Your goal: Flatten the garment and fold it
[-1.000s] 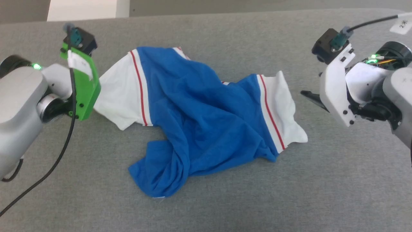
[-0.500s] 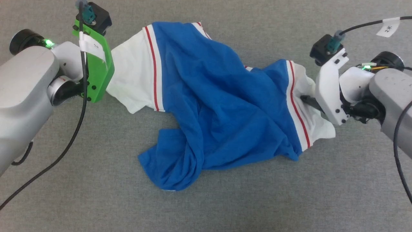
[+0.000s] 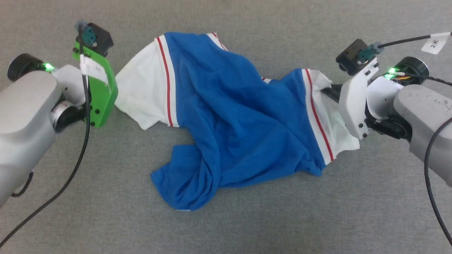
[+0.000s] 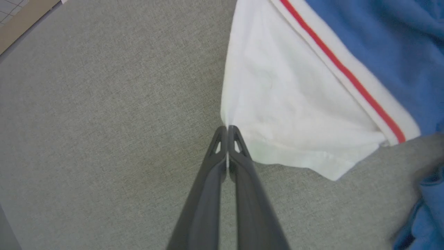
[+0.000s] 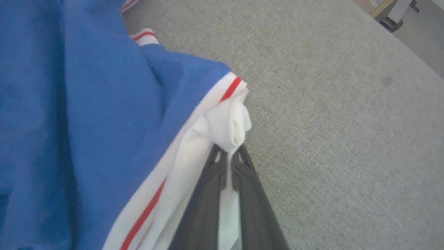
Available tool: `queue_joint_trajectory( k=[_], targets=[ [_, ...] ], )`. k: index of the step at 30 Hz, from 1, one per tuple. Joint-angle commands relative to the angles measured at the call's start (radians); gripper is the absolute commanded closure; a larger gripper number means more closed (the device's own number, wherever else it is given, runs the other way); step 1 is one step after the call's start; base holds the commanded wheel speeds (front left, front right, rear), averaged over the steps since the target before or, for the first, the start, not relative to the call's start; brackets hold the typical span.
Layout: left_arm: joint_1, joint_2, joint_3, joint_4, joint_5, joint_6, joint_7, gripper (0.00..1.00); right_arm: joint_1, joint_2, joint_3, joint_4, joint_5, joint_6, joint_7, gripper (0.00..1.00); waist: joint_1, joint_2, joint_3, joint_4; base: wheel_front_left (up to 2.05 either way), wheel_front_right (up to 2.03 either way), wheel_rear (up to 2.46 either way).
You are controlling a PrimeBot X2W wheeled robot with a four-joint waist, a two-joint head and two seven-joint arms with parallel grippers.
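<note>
Left claw [image 4: 227,129] is pinching shut on just the hem of the left white sleeve [image 4: 295,104] of the royal blue jersey-style garment [image 3: 226,116] with red-striped trim; right claw [image 5: 229,149] is clamping a bunched wad of its right sleeve [image 5: 230,121]. That garment is lying crumpled, the grey fabric worktop [image 3: 317,218] beneath it. Pulling outward is likely risking the thin left hold slipping free, and the twisted blue body dragging instead of spreading.

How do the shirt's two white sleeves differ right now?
The left sleeve lies spread flat; the right sleeve is bunched and rolled. The left gripper pinches the left sleeve's edge; the right gripper grips the right sleeve's cloth deeper in. Both are white with a red stripe.
</note>
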Motion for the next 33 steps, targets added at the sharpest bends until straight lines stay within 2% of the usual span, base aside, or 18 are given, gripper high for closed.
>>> queue_joint_trajectory(
  k=[1,9,16,26,33],
  targets=[
    [0.017,0.008,-0.001,0.006,-0.005,0.000,-0.011,1.00,0.005,0.001,-0.002,0.004,0.009,-0.002,-0.035,1.00,-0.0001,0.0000,-0.059,-0.025,0.00,0.00,0.00],
    [-0.030,0.023,0.021,0.010,-0.001,0.000,-0.160,1.00,-0.060,-0.024,-0.040,0.019,-0.001,-0.002,-0.249,1.00,-0.0001,0.0000,-0.169,-0.041,0.00,0.00,0.00],
    [-0.139,0.026,0.077,0.034,0.055,0.013,-0.313,1.00,-0.174,-0.040,-0.134,0.082,-0.074,-0.002,-0.381,1.00,-0.0001,0.0000,-0.185,-0.047,0.00,0.00,0.00],
    [-0.395,-0.020,0.160,0.063,0.173,0.092,-0.483,1.00,-0.412,-0.010,-0.266,0.214,-0.214,-0.002,-0.430,1.00,-0.0001,0.0000,-0.091,-0.031,0.00,0.00,0.00],
    [-0.599,-0.072,0.204,0.128,0.244,0.113,-0.581,1.00,-0.625,0.028,-0.362,0.333,-0.351,-0.002,-0.470,1.00,-0.0001,0.0000,0.047,-0.024,0.00,0.00,0.00]
  ],
)
